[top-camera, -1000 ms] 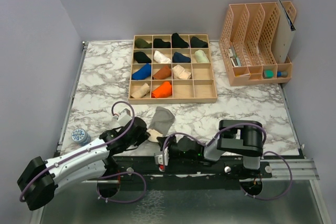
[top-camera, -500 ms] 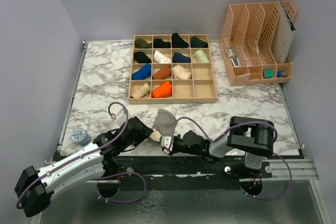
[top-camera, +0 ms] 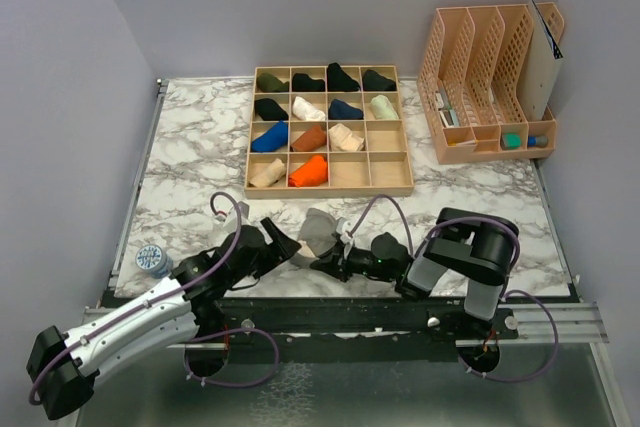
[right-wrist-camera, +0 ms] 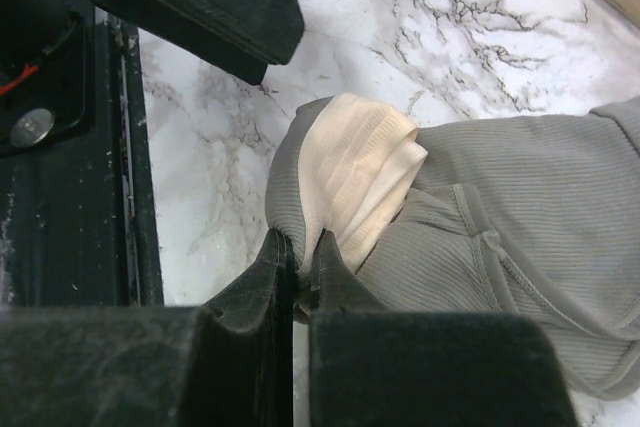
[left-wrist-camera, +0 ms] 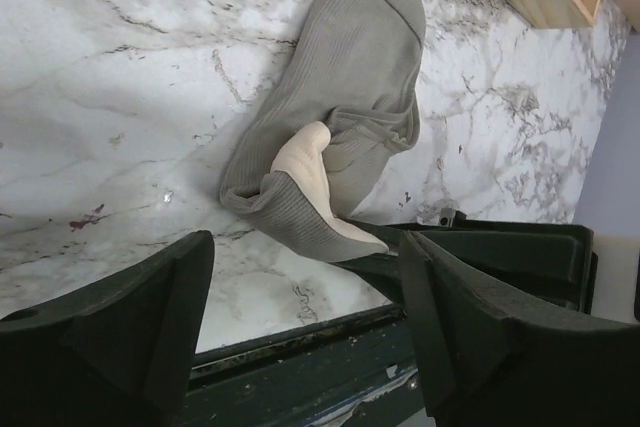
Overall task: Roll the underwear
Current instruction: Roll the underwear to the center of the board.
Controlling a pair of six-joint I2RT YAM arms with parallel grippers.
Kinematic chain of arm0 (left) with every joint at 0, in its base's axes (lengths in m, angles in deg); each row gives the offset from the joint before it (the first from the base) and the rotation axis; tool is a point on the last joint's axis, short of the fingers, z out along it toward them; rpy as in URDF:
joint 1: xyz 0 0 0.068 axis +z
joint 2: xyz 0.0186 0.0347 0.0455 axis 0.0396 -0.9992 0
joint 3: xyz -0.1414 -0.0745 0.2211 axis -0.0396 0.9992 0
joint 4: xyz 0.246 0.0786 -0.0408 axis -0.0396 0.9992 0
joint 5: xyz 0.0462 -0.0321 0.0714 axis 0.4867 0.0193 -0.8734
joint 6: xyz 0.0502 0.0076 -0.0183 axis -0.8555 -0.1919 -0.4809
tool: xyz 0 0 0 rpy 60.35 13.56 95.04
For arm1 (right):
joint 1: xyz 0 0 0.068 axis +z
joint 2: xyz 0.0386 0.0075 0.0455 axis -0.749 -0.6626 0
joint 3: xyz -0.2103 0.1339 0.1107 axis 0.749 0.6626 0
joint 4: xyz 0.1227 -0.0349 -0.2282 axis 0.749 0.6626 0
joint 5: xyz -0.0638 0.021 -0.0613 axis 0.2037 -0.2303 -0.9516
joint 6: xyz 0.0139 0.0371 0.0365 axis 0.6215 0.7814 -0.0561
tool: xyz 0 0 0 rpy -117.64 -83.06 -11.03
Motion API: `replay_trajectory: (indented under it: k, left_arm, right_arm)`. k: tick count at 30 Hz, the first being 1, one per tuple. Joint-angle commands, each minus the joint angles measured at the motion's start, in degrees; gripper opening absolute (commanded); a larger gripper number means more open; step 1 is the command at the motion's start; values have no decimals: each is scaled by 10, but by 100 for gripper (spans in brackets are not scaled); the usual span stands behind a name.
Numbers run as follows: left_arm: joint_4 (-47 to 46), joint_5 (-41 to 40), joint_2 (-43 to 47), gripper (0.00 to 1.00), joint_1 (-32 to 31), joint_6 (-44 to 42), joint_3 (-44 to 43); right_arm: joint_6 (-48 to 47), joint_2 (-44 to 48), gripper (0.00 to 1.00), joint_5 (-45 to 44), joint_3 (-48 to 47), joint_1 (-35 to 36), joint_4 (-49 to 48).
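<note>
Progress: roll barely begun, we judge. The grey ribbed cloth underwear (left-wrist-camera: pixel 345 117) w/ cream band lies mostly flat; only its near end is folded over.
Where: near edge of the white marble table (top-camera: pixel 190 147), betw. both grippers, in front of the wooden compartment tray (top-camera: pixel 330 190).
Left to do: roll the rest, approx. the whole length.
Right gripper (right-wrist-camera: pixel 298 247): pinched tight on the folded near hem.
Left gripper (left-wrist-camera: pixel 300 282): jaws wide apart, holds nothing; we see it just beside the cloth.

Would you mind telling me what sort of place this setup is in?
Probably a robot test bench, not a home: plain walls box in a marble-look table, and a wooden tray holds rolled garments beside a file rack.
</note>
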Motion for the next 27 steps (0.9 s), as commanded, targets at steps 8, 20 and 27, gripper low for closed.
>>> replay_trajectory:
  k: [8, 20, 27]
  left_arm:
    - [-13, 55, -142, 83, -1, 18, -36]
    - [-34, 28, -212, 84, 6, 71, -65]
    - [-57, 32, -248, 79, 7, 85, -52]
  right_arm:
    - [24, -12, 1, 33, 18, -15, 1]
    - [-25, 13, 1, 23, 23, -15, 33]
    - [-31, 9, 1, 23, 26, -15, 24]
